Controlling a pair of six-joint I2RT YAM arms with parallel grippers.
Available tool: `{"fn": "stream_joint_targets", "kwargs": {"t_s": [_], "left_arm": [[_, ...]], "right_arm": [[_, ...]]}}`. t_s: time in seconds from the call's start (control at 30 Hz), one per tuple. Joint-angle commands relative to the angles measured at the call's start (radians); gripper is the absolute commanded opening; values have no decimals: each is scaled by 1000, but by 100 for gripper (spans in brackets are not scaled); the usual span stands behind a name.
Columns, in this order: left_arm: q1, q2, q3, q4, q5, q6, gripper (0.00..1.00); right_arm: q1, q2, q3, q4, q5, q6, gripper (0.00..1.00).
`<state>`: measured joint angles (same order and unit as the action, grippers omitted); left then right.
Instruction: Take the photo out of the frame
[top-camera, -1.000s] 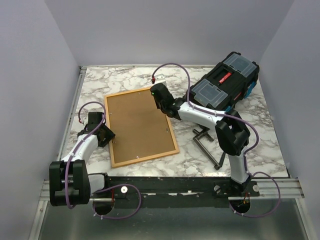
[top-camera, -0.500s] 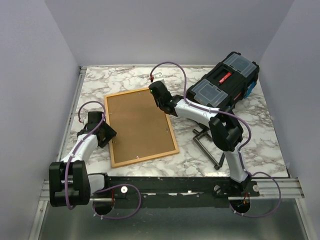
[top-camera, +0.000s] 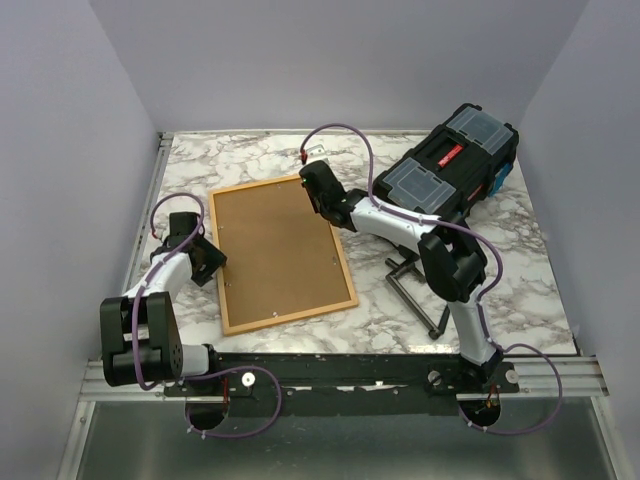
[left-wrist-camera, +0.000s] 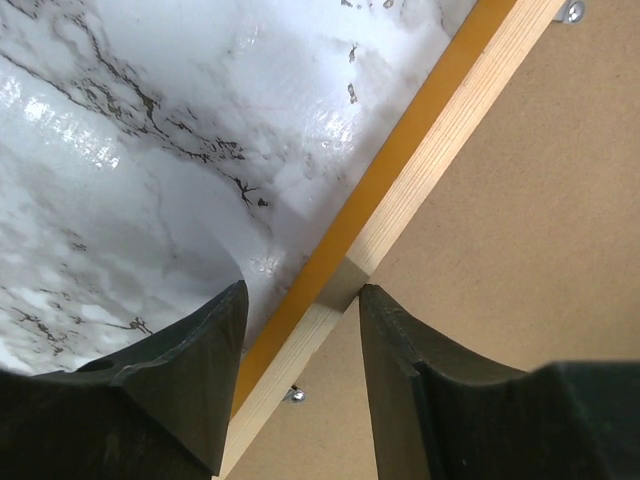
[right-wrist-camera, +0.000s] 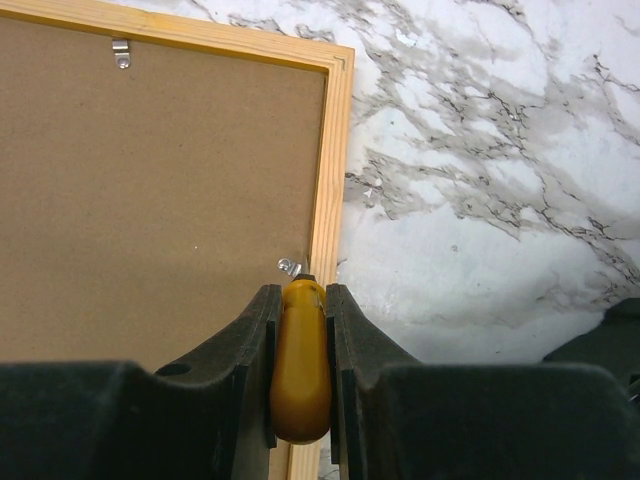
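- The frame (top-camera: 290, 316) lies face down on the table (top-camera: 500, 260), towards its left edge. The photo (top-camera: 280, 250) sits inside it, brown back up.
- Left gripper (left-wrist-camera: 300, 300): fingers parted astride the frame's left rail, gripping nothing.
- Right gripper (right-wrist-camera: 300, 292): clamped on an orange tool (right-wrist-camera: 300, 365), its tip at a clip (right-wrist-camera: 290, 267) on the right rail.
- Risk: the tip could skid off the clip and gouge the photo, and the unclamped frame could slide.

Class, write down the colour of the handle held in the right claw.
The handle is glossy amber-orange, shown best in the right wrist view.
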<state>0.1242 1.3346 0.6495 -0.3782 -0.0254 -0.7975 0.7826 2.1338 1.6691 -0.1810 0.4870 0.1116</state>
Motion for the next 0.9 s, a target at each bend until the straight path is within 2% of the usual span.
{"fn": "stream_joint_targets", "kwargs": {"t_s": [0.0,0.33,0.6,0.87], "left_arm": [[5,3,-18,40,25,11,47],[5,-20,-38,56,16,17,19],[5,-23,-47,62,16,7,1],[5,-35,-49,29,-26,-32,0]], "right_arm": [[-12,11,36,-5,-36,-16,1],[-21,47,78,-28,-21,-8,0],[-21,91,129,-94,-1,10,1],[-19,102,136,-186,46,57,1]]}}
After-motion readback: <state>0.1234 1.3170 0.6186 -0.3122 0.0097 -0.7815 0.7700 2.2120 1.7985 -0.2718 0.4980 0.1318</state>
